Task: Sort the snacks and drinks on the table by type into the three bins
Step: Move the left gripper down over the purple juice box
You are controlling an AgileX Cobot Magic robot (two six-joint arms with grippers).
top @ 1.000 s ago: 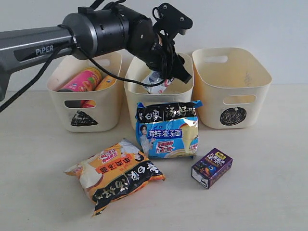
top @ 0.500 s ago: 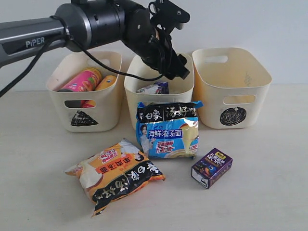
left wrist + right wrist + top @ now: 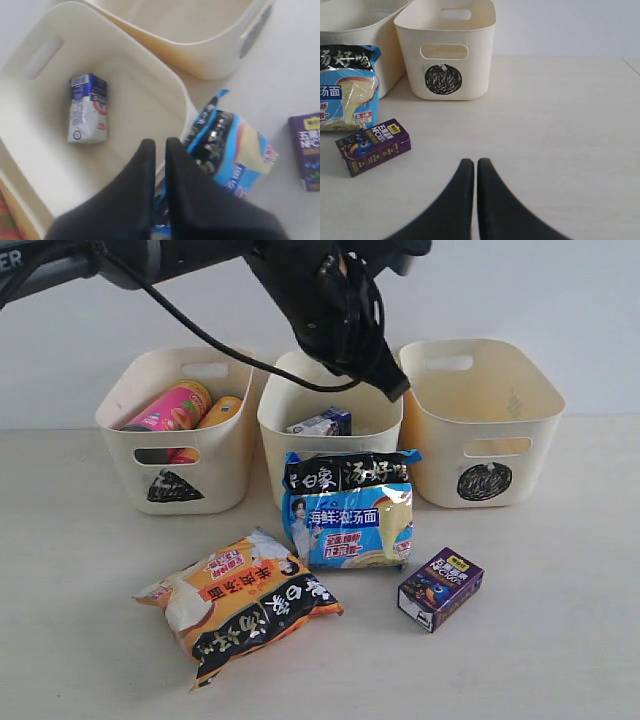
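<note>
Over the middle bin [image 3: 272, 445], the left claw [image 3: 160, 146] hangs high with its fingers pressed together on nothing; the white carton [image 3: 322, 423] lies on the bin floor below, apart from them; the pink tube [image 3: 170, 407] and yellow tube [image 3: 222, 412] sit in the triangle bin [image 3: 215, 475] at far left; the circle bin [image 3: 440, 475] at far right looks empty. Three items wait on the table [image 3: 560, 640]: the blue packet [image 3: 348, 515] leaning on the middle bin's front, the orange packet [image 3: 240, 600] at near left, and the purple carton [image 3: 440, 588] at near right.

That carton seems the likely next pick; it lies near and right of the left claw, on the right arm's side; the right claw [image 3: 471, 165], also pressed shut and empty, hovers well above bare table with the carton ahead of it, and looks the closer of the two; the carton's long axis runs from near left to far right. Bare table opens to its right and near side; the blue packet stands just beside its far-left corner, the circle bin beyond.
</note>
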